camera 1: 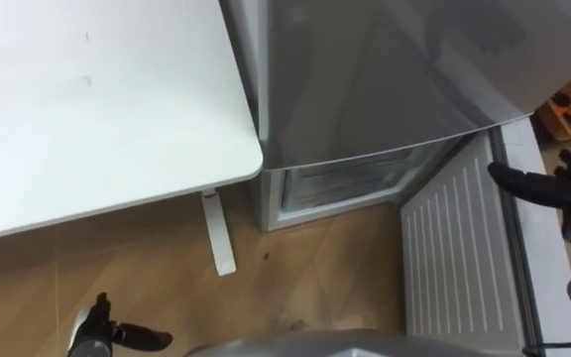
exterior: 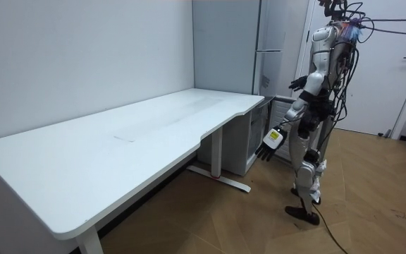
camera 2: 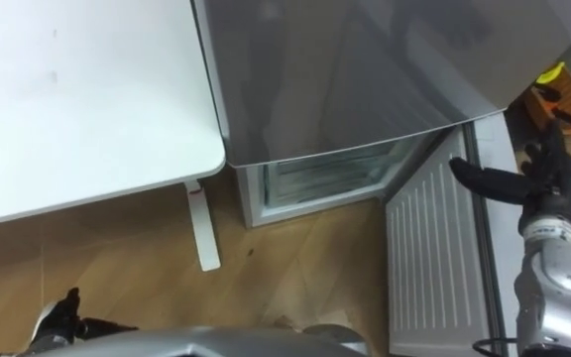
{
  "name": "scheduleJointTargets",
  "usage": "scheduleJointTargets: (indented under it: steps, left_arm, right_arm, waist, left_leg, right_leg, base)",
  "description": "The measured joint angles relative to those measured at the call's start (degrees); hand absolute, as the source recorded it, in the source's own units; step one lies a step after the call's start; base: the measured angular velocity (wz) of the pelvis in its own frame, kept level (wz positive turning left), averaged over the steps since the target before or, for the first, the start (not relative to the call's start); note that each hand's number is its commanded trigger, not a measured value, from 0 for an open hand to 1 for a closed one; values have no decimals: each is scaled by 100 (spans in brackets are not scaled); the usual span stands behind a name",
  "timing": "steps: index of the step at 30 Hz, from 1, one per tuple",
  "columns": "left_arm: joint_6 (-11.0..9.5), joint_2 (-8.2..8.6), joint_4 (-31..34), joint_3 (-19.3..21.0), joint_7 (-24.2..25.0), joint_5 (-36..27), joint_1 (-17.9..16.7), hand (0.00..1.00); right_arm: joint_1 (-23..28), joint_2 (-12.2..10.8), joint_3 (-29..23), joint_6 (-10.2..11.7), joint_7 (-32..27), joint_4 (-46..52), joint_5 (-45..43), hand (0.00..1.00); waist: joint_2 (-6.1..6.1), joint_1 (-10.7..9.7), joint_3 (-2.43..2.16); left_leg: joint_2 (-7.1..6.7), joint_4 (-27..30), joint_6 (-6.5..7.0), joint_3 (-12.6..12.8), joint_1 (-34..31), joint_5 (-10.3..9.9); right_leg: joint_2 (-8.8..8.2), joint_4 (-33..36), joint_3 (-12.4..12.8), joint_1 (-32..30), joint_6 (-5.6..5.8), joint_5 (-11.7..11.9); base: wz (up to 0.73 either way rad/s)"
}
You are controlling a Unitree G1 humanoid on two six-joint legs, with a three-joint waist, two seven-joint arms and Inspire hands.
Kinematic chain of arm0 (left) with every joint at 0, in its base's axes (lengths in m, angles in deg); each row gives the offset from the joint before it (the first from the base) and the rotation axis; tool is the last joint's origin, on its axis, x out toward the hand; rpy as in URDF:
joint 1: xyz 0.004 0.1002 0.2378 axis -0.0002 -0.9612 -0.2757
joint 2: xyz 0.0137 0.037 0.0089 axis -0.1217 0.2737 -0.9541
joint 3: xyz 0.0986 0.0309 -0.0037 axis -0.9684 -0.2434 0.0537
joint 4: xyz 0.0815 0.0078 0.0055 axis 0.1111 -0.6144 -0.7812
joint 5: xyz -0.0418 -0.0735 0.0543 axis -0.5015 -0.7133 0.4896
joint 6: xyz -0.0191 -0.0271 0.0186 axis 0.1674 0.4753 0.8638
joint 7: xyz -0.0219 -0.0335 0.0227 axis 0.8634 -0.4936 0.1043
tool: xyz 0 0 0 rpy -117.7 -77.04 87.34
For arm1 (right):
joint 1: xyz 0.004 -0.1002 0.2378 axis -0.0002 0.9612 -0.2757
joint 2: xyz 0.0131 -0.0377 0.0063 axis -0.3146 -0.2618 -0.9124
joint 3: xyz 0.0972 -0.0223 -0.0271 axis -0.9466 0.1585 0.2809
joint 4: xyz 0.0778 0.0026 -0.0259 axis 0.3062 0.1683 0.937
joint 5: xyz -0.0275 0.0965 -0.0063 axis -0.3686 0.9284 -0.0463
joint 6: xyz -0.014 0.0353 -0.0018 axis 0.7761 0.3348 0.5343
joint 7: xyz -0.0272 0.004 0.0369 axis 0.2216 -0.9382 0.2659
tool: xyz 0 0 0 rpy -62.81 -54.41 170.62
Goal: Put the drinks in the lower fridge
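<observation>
I see the robot standing at the fridge (camera 1: 385, 69), just right of the white surface (camera 1: 97, 109). The lower fridge (camera 1: 345, 183) is open, w/ its door (camera 1: 454, 248) standing out over the wood floor (camera 1: 305, 268) on the robot's right. Right hand (camera 1: 553, 183) is held out by the door's top edge, fingers spread & empty, contact unclear. Left hand (camera 1: 102, 322) hangs low by the robot's side, fingers relaxed & apart, also empty; can't tell where the drinks are.
</observation>
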Motion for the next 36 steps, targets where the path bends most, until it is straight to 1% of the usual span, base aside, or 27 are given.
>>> scheduleJointTargets:
  steps: [1, 2, 3, 5, 7, 9, 10, 12, 14, 17, 19, 22, 25, 27, 29, 31, 32, 34, 35, 36]
  left_arm:
    - [14, 0, 0, 0, 0, 0, -21, 0]
    - [42, 2, 1, 9, 7, 1, -38, 0]
    - [72, 1, 18, 14, 18, 0, -40, 0]
    - [131, 2, 19, 48, 34, 7, -80, 0]
    - [200, 2, 18, 113, 42, 10, -91, 0]
    - [255, 0, 25, 242, 44, 12, -138, 0]
    - [274, -1, 32, 258, 44, 14, -142, 0]
    - [313, -11, 40, 269, 55, 15, -157, 0]
    - [328, -27, 40, 269, 68, 15, -166, 0]
    - [422, -28, 41, 267, 81, 16, -173, 0]
    - [439, -27, 91, 267, 95, 16, -186, 0]
    - [451, -28, 153, 286, 116, 10, -224, 0]
    - [517, -28, 151, 354, 116, 6, -206, 0]
    - [525, -28, 152, 455, 115, 12, -212, 0]
    - [526, -30, 157, 459, 112, 13, -193, 0]
    - [526, -31, 159, 458, 114, 8, -172, 0]
    - [529, -37, 158, 456, 114, 11, -146, 0]
    - [531, -39, 158, 456, 120, 29, -133, 0]
    - [531, -37, 158, 456, 144, 46, -122, 0]
    - [539, -37, 158, 456, 157, 54, -122, 0]
  right_arm:
    - [1, 0, -11, -9, 0, -134, 0, 0]
    - [14, -2, -77, -69, 5, -362, 8, 0]
    - [47, -1, -185, -137, -2, -491, 85, 0]
    - [67, 4, -387, -198, -12, -606, 235, 0]
    - [54, 74, -492, -198, -9, -684, 303, 0]
    - [57, 147, -695, -202, -14, -796, 401, 0]
    - [57, 178, -752, -202, -16, -840, 417, 0]
    - [58, 305, -969, -229, -118, -954, 473, 0]
    - [58, 322, -1092, -230, -227, -958, 528, 0]
    - [58, 341, -1109, -239, -321, -1047, 599, 0]
    - [57, 341, -1109, -251, -351, -1146, 594, 0]
    - [20, 341, -1109, -276, -373, -1378, 617, 0]
    - [-14, 346, -1114, -301, -382, -1597, 676, 0]
    - [-62, 353, -1175, -302, -383, -1908, 969, 0]
    - [-57, 354, -1179, -303, -373, -2059, 1246, 0]
    - [-36, 353, -1176, -318, -341, -2122, 1528, 0]
    - [-37, 354, -1172, -316, -303, -2215, 1645, 0]
    - [-36, 355, -1174, -323, -182, -2507, 1827, 0]
    - [-35, 355, -1173, -409, -140, -2612, 1951, 0]
    - [-34, 355, -1173, -433, -109, -2698, 2009, 0]
  waist:
    - [-1, -8, 0]
    - [-4, -27, 0]
    - [-1, -34, 3]
    - [-11, -60, 9]
    - [1, -125, 2]
    - [-43, -167, -10]
    - [-47, -172, -13]
    - [-74, -176, -5]
    - [-105, -177, 2]
    - [-125, -177, 1]
    - [-130, -173, 5]
    - [-122, -160, 6]
    - [-102, -168, 9]
    - [-106, -160, 20]
    - [-96, -156, 26]
    - [-73, -157, 28]
    - [-35, -164, 40]
    - [-49, -148, 37]
    - [-45, -137, 35]
    - [-32, -137, 31]
  left_leg:
    - [3, 0, 0, 0, 0, 0]
    - [7, 0, 0, 2, -5, 0]
    - [3, 0, 0, 1, -14, 0]
    - [0, 0, 0, 0, -24, 0]
    - [-1, 0, 0, -3, -44, 0]
    - [0, 0, 0, -2, -39, 0]
    - [-3, 0, 0, -1, -30, 0]
    - [-8, 1, 0, -2, -4, 0]
    - [-5, 2, 0, -2, -4, 0]
    - [2, 4, 0, 1, -1, 0]
    - [3, 4, 0, 0, -2, 0]
    - [2, 3, 0, 0, 0, 0]
    - [2, 3, 0, 0, 6, 0]
    - [4, 4, 0, 7, 19, 0]
    - [4, 5, 0, 15, 25, 0]
    - [3, 5, 0, 16, 25, 0]
    - [4, 4, 0, 11, 26, 0]
    - [5, 4, 0, 3, 29, 0]
    - [5, 4, 0, 3, 30, 0]
    - [5, 4, 0, 3, 30, 0]
  right_leg:
    - [1, 2, 1, -4, -2, 1]
    - [2, 2, 1, -17, -3, 2]
    - [1, -10, 2, -31, -3, 2]
    - [-2, -13, 19, -59, 2, -4]
    - [-2, 3, 25, -85, 5, -4]
    - [-1, 6, 24, -71, 12, 7]
    - [-1, 7, 23, -63, 13, 8]
    - [-1, 1, 27, -35, 17, 10]
    - [2, 1, 28, -35, 17, 10]
    - [9, 1, 29, -34, 10, 16]
    - [10, 1, 29, -35, 10, 17]
    - [10, 0, 36, -34, 11, 17]
    - [11, 1, 41, -32, 11, 17]
    - [14, 1, 42, -20, 11, 17]
    - [14, 1, 48, -21, 9, 18]
    - [11, -3, 47, -20, 10, 18]
    - [12, -5, 53, -17, 10, 18]
    - [12, -1, 40, -11, 10, 19]
    - [12, 1, 41, -12, 10, 19]
    - [12, 2, 43, -13, 10, 19]
  base:
    - [0]
    - [0]
    - [0]
    - [-5]
    - [0]
    - [0]
    - [0]
    - [0]
    - [0]
    - [0]
    - [0]
    - [0]
    - [0]
    - [0]
    - [-2]
    - [0]
    - [0]
    - [0]
    - [0]
    - [0]
